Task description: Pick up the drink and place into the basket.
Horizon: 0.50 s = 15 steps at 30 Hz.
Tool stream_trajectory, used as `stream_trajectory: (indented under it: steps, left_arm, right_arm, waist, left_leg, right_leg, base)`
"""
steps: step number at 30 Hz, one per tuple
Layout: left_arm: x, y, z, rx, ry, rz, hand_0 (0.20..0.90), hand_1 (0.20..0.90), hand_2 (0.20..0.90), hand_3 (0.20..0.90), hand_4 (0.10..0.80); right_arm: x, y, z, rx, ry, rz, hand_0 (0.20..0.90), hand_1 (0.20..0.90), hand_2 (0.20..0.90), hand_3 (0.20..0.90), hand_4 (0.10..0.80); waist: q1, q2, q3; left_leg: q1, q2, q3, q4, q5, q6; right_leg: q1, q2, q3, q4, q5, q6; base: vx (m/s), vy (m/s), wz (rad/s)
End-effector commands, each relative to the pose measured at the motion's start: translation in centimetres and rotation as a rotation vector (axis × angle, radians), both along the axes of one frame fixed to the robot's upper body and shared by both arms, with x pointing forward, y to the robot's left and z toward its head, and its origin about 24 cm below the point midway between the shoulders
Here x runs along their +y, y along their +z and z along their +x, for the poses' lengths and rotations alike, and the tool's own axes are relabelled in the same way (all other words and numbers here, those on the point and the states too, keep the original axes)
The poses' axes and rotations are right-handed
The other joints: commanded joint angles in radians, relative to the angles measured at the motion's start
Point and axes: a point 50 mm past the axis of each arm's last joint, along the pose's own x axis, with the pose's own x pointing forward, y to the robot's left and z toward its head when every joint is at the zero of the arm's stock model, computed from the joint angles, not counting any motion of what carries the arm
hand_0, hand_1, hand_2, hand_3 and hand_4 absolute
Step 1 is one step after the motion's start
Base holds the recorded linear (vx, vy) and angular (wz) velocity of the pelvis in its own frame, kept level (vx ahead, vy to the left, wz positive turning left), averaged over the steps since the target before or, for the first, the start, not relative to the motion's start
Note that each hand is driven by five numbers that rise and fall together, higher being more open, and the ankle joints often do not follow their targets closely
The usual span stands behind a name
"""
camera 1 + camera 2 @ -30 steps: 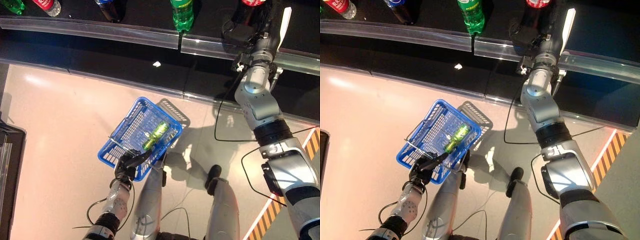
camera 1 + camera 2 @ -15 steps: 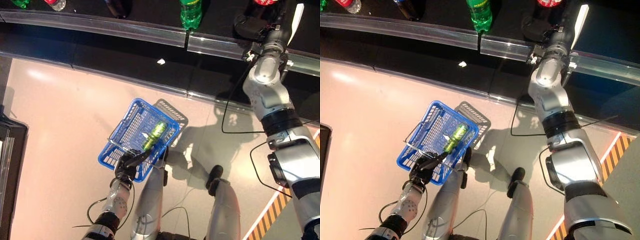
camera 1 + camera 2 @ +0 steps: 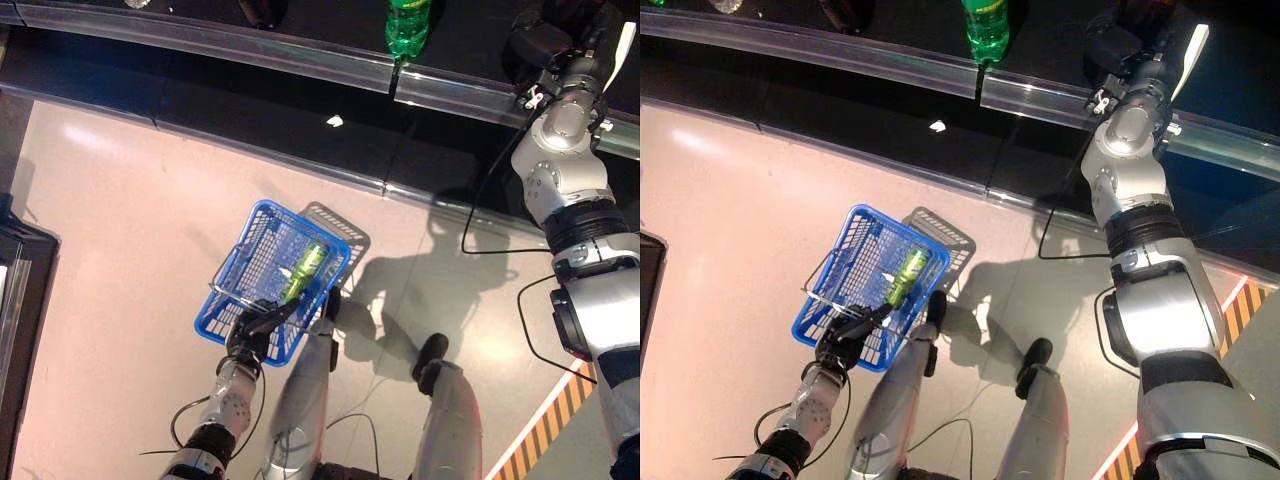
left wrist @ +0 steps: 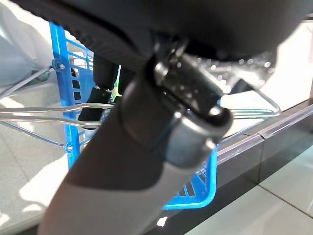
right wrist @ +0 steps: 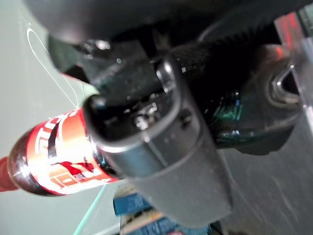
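Pale, shiny floor [image 3: 120, 230] filled most of the view from the head, and a long dark shelf [image 3: 250, 90] with a clear front rail [image 3: 200, 45] ran along the far side.

At the far left edge, a dark box-like thing [image 3: 18, 300] stood on the floor. Near the middle, the blue basket [image 3: 228, 305] hung above the floor. The left hand [image 3: 252, 332] had its dark fingers curled round the wire handle [image 4: 58, 108] of the basket. A green bottle [image 3: 304, 270] lay on its side inside the basket, near the right wall.

Up on the shelf, a dark bottle [image 3: 262, 10] poked in at the top edge. To its right stood another green bottle [image 3: 407, 25], just behind the rail. A small white spot [image 3: 334, 121] lay on the dark strip below the shelf.

At the right, the right hand [image 3: 545, 45] reached over the rail onto the shelf. In its own wrist view, its fingers were wrapped round the red drink [image 5: 56, 156], which had a red cap and a red label. The drink was at the shelf, well apart from the basket. In the bottom right corner, orange and black stripes [image 3: 545, 425] marked the floor.
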Motion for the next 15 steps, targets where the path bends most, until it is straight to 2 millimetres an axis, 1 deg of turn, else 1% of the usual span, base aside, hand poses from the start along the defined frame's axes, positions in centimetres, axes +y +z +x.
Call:
stream_trajectory:
  steps: [1, 6, 12, 15]
  left_arm:
    - [3.9, -3.3, -6.1, 0.174, -0.023, 0.147, 0.3, 0.3, 0.3, 0.2, 0.1]
    - [4.2, -3.0, -5.9, 0.165, -0.018, 0.159, 0.3, 0.3, 0.3, 0.2, 0.1]
    - [4.5, -3.0, -6.3, 0.149, -0.013, 0.158, 0.3, 0.3, 0.3, 0.2, 0.1]
    - [4.8, -2.7, -6.2, 0.113, 0.013, 0.144, 0.3, 0.3, 0.3, 0.2, 0.1]
  right_arm:
    - [1.1, 9.6, -3.2, -0.349, 0.06, -0.12, 0.3, 0.3, 0.3, 0.2, 0.1]
    - [1.7, 10.1, -3.5, -0.381, 0.088, -0.148, 0.3, 0.3, 0.3, 0.2, 0.1]
    - [1.9, 10.4, -4.1, -0.445, 0.14, -0.128, 0.3, 0.3, 0.3, 0.2, 0.1]
    - [3.1, 10.1, -4.7, -0.502, 0.184, -0.157, 0.3, 0.3, 0.3, 0.2, 0.1]
  waist:
    - [0.036, -0.016, 0.004]
    - [0.039, -0.021, 0.004]
    - [0.035, -0.023, 0.004]
    - [0.028, -0.022, 0.004]
  left_leg:
    - [0.021, -0.038, -0.03, 0.027, -0.051, 0.059]
    - [0.012, -0.041, -0.032, 0.042, -0.057, 0.061]
    - [0.011, -0.04, -0.031, 0.061, -0.069, 0.063]
    - [0.025, -0.037, -0.029, 0.062, -0.071, 0.061]
  right_leg:
    - [0.055, -0.007, -0.046, -0.172, 0.158, -0.043]
    - [0.05, -0.005, -0.05, -0.158, 0.152, -0.044]
    - [0.046, 0.002, -0.047, -0.136, 0.137, -0.052]
    - [0.056, 0.007, -0.04, -0.13, 0.132, -0.052]
  base:
    - [0.004, 0.002, 0.04]
    - [-0.021, -0.014, 0.05]
    - [-0.042, -0.018, 0.02]
    - [-0.049, -0.006, 0.0]
